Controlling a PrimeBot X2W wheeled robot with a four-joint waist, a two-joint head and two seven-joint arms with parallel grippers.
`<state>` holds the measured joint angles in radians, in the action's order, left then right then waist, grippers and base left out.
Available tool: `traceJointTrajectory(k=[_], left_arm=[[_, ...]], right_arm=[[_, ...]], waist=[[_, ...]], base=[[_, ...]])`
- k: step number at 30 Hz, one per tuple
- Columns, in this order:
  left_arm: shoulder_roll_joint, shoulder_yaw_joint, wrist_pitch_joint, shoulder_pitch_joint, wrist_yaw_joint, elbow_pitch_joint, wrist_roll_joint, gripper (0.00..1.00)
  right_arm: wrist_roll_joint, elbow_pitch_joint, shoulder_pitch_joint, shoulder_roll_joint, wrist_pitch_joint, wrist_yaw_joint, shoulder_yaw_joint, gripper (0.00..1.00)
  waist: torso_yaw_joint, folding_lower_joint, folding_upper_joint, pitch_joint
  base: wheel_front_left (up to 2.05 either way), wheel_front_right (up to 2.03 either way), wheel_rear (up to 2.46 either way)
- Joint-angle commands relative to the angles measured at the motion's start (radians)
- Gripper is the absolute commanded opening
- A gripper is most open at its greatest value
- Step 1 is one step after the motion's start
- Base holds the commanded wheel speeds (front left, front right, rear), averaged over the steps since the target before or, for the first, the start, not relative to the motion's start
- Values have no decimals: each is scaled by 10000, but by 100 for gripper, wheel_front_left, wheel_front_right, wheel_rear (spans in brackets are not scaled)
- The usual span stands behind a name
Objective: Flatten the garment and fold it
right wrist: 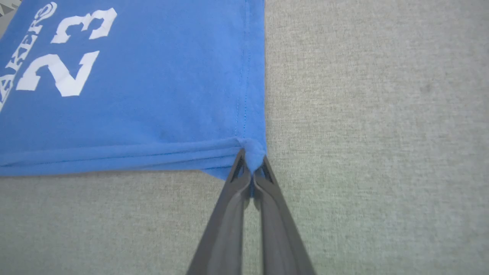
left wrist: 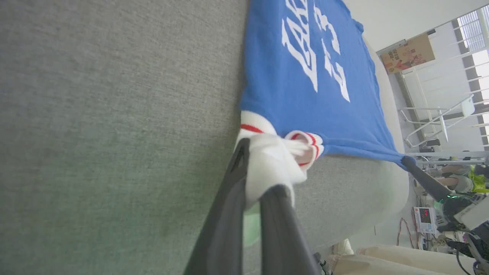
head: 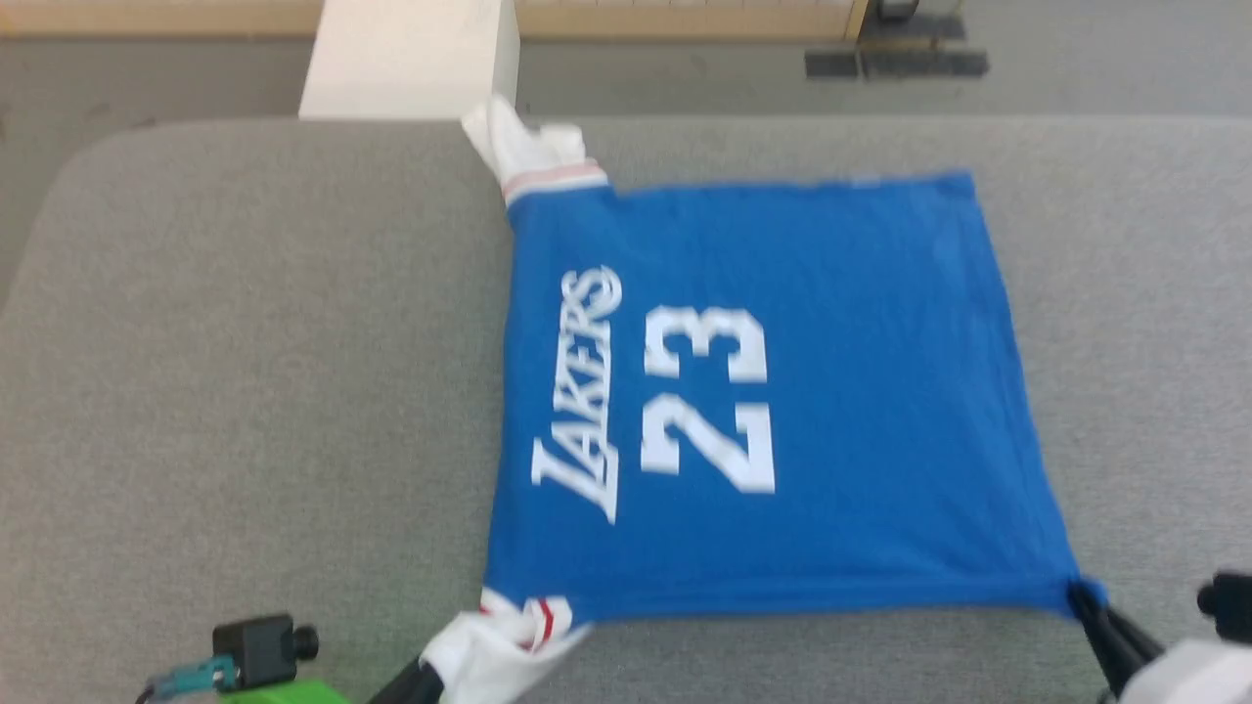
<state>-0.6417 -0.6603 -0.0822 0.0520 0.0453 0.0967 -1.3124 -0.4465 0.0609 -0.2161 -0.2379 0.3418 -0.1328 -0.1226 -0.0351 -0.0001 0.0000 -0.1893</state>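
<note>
Fingers (left wrist: 229,198) of the left gripper (left wrist: 259,168) are clamped on the bunched white sleeve (left wrist: 271,164) at the garment's (left wrist: 275,95) near left corner. The cloth wraps over the tips, so the pinch point itself is hidden. In the head view this gripper (head: 411,680) is cut off by the bottom edge, a dark sliver under the sleeve. The right gripper (right wrist: 251,160) is pressed together on the garment's near right hem corner, with a small knot of blue cloth squeezed between its tips. In the blurred head view it is a dark shape ahead of a cropped pale forearm (head: 1184,675). Left of the garment's near left corner sits a small black camera (head: 259,650) on a green part (head: 284,696), the latter cropped.

The garment lies spread print-up on the grey padded table (head: 245,342), its near edge pulled taut between the two grips. White print reads "LAKERS" (head: 584,391) and "23" (head: 709,401), running sideways. The right wrist view crops the word to "AKERS", and the left wrist view skews it past reading.

At the garment's far left corner a second sleeve (head: 523,147) lies crumpled, its cuff striped red. Beyond the garment's far edge stands a white block (head: 411,59), cut off at the top. Past the garment's right corner, the left wrist view takes in a cardboard sign (left wrist: 408,57) and a display (left wrist: 424,215) with red digits, both too small to read.
</note>
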Motion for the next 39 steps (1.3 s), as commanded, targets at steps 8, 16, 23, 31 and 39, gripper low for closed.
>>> traceJointTrajectory(k=[8, 16, 23, 31, 39], left_arm=[[-523, -15, -52, 1096, 411, 848, -318, 0], [-724, 139, -392, 1726, 543, 1583, -447, 0], [-793, 434, -639, 1085, 508, 1841, 32, 0], [-659, 616, -109, -963, 395, 1587, 662, 0], [-139, 647, 431, -2990, 68, 511, 930, 0]], right_arm=[[-402, 1028, -1474, 224, 1290, 21, -609, 0], [-426, 2074, -2252, 755, 1901, 21, -940, 0], [-268, 2456, -1680, 714, 1489, 21, -1054, 0], [-187, 2057, 122, -26, 1065, 21, -888, 0], [-208, 1039, 1804, -611, 767, 21, -475, 0]], waist=[[-114, 1, 0, 1234], [-50, 1, 0, 1286], [-13, 1, 0, 743], [27, 1, 0, -412], [84, 1, 0, -1573]], base=[[0, 0, 0], [0, 0, 0], [0, 0, 0], [0, 0, 0], [0, 0, 0]])
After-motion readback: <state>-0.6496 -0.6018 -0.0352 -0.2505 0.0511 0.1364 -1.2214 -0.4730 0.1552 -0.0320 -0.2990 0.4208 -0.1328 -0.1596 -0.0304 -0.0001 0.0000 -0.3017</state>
